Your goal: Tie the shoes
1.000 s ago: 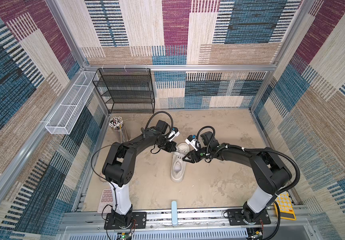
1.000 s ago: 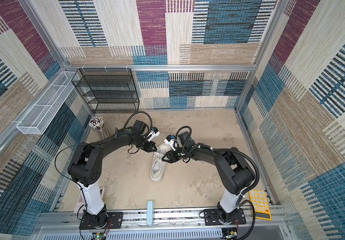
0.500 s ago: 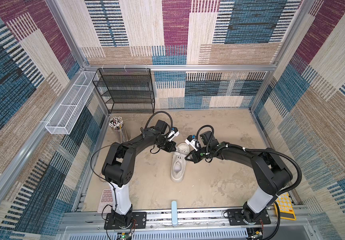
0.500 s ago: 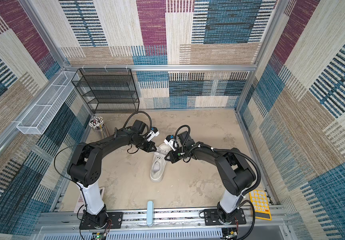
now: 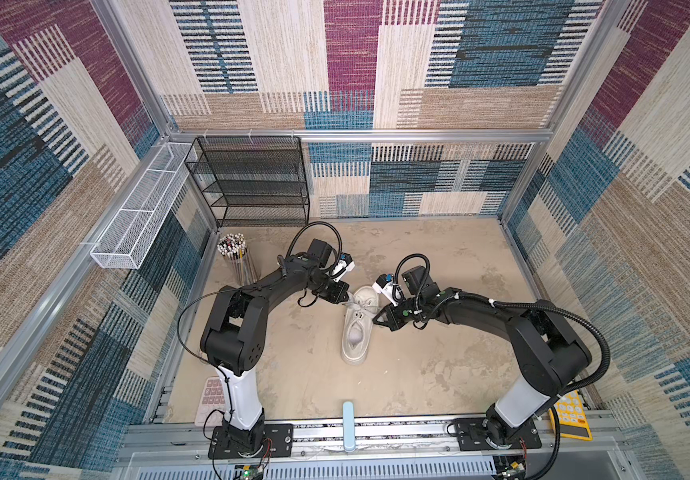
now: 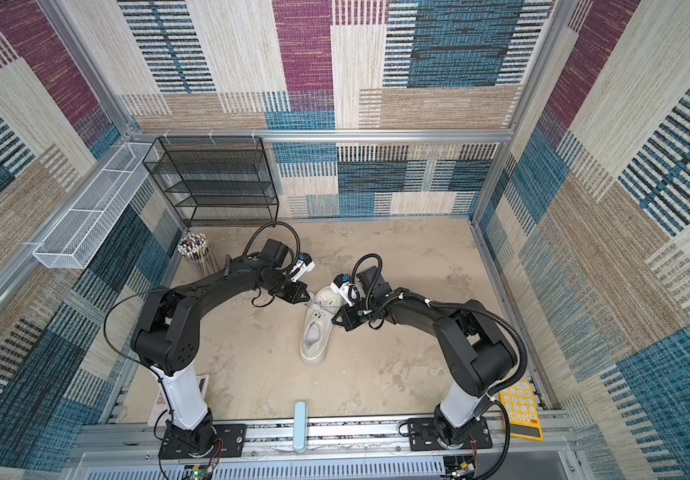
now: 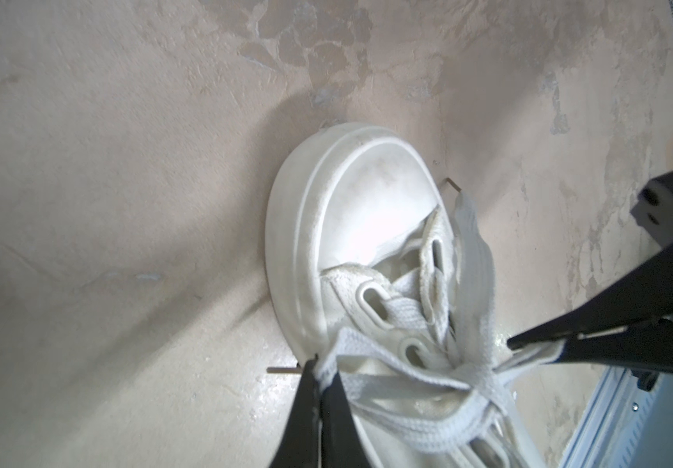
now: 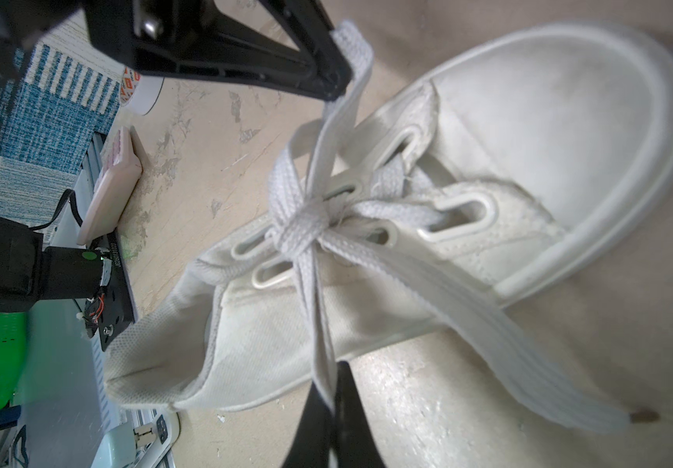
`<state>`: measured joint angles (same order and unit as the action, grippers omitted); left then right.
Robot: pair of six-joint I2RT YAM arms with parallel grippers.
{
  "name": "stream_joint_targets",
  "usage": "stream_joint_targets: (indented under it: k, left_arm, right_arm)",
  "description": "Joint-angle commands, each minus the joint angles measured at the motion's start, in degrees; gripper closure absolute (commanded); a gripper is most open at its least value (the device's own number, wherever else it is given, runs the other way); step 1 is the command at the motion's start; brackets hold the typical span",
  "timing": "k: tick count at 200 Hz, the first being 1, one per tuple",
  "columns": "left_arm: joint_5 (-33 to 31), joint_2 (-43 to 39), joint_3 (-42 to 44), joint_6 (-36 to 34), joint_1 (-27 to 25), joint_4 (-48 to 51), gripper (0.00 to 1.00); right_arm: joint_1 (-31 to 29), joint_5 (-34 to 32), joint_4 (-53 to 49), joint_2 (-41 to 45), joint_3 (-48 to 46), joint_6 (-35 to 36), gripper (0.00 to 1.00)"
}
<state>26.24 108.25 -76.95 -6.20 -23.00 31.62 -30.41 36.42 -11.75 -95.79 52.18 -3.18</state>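
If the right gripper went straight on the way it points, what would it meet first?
Probably the side of the sneaker, right ahead; the right gripper is shut on a lace.

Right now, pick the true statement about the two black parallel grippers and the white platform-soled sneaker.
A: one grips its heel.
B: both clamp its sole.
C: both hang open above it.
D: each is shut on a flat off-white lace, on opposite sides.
D: the left gripper and the right gripper each pinch a strand of the flat off-white laces, drawn out to either side of the knot on the white platform-soled sneaker.
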Motion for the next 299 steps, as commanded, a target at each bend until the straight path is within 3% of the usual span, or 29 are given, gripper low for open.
stream_joint_targets:
  k: [1, 31, 125, 169, 229, 249, 299]
  left_arm:
    - [-3.71, -0.05, -0.21, -1.15, 0.67, -0.06, 1.00]
    - [-2.19, 0.22, 0.58, 2.41, 2.11, -3.06, 1.00]
    - [11.29, -1.16, 8.29, 16.51, 7.16, -20.37, 1.00]
    - [10.03, -1.61, 8.33, 16.19, 8.05, -19.41, 1.00]
    - [15.91, -0.63, 11.83, 24.47, 9.81, -29.78, 1.00]
    - [19.10, -0.44, 14.23, 30.17, 11.09, -36.40, 1.00]
    - [20.23, 0.05, 18.99, 39.18, 13.40, -46.96, 1.00]
  right_arm:
    - [-0.10, -0.51, -0.27, -0.69, -0.18, -0.34, 1.00]
    - [-0.08, -0.92, -0.24, -1.54, -0.24, -0.52, 1.00]
    - [-0.13, -1.36, 0.23, -3.16, -1.00, -0.95, 1.00]
    - [-0.08, -1.75, 0.29, -3.87, -1.21, -1.04, 1.00]
    - [-0.08, -2.41, 0.65, -4.54, -1.43, -1.32, 1.00]
    - [-0.08, -2.57, 0.92, -4.93, -1.49, -1.26, 1.00]
    - [-0.09, -2.85, 1.28, -5.54, -1.91, -1.48, 1.00]
